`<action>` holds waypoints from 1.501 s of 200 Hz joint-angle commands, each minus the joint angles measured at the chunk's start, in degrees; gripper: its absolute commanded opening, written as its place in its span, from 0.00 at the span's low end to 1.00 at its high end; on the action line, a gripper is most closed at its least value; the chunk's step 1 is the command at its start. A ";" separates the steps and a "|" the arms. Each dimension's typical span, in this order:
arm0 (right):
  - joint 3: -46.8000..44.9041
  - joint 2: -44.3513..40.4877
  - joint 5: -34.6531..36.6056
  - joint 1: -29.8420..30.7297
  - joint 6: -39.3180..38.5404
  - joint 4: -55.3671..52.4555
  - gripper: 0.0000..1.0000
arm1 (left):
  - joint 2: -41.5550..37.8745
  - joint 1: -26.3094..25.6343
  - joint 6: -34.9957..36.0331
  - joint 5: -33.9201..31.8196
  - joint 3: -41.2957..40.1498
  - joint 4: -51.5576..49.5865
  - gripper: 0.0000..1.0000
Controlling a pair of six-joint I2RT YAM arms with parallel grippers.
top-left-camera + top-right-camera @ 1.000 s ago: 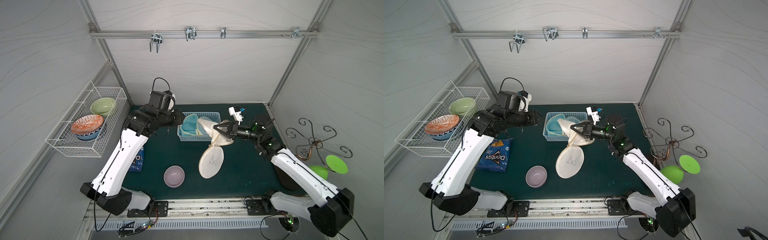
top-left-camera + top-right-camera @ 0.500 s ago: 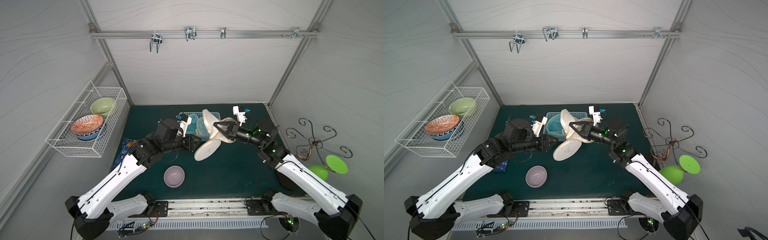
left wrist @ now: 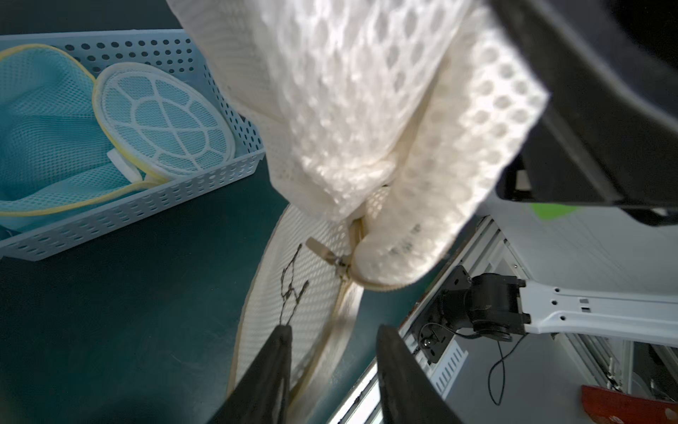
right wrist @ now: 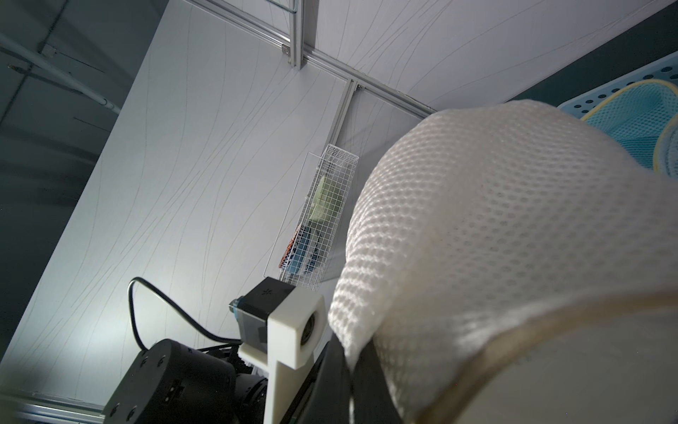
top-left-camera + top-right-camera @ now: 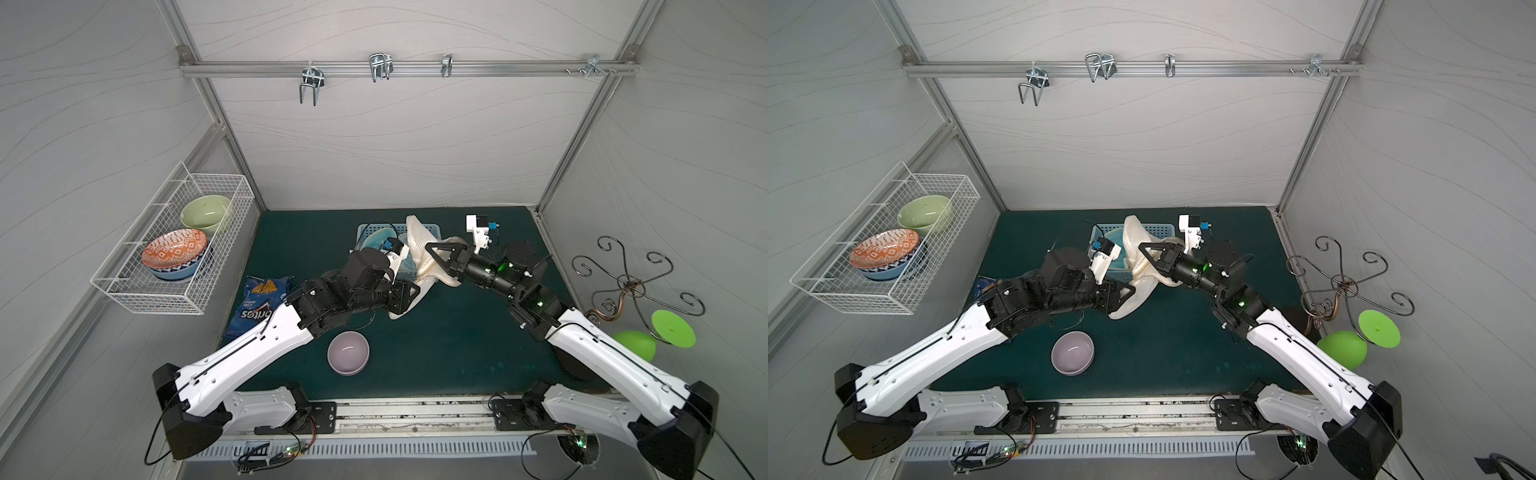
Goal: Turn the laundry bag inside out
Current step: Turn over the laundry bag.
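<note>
Since a second ago the left arm has swung from the back-left corner to the middle of the desk [image 5: 436,353], and the laundry bag [image 5: 417,241] has been lifted and folded. The bag is cream honeycomb mesh with a tan zipper [image 3: 330,257] along its rim and a small black mark on its round panel. Its long axis runs from a raised end over the blue basket [image 5: 374,232] at the back, slanting down and forward to a lower end by the left gripper [image 5: 409,297]. Whether that end touches the desk is unclear. The right gripper [image 5: 436,259] is clamped tight on the upper fold. The left gripper's jaws stand partly apart with the zippered rim between them, not pinched.
</note>
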 commanded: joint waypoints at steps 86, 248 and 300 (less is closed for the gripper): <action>-0.71 -7.56 2.68 -0.67 -2.56 -14.46 0.00 | 5.37 -1.98 13.61 -24.41 15.99 -15.59 0.00; -4.57 -17.75 -6.69 -1.03 -35.22 -28.34 0.76 | -3.94 -15.82 42.15 -28.54 11.39 -4.61 0.00; -1.47 -14.41 -13.40 -1.32 -37.63 -23.81 0.78 | -8.59 -15.82 41.25 -15.57 9.57 -4.37 0.00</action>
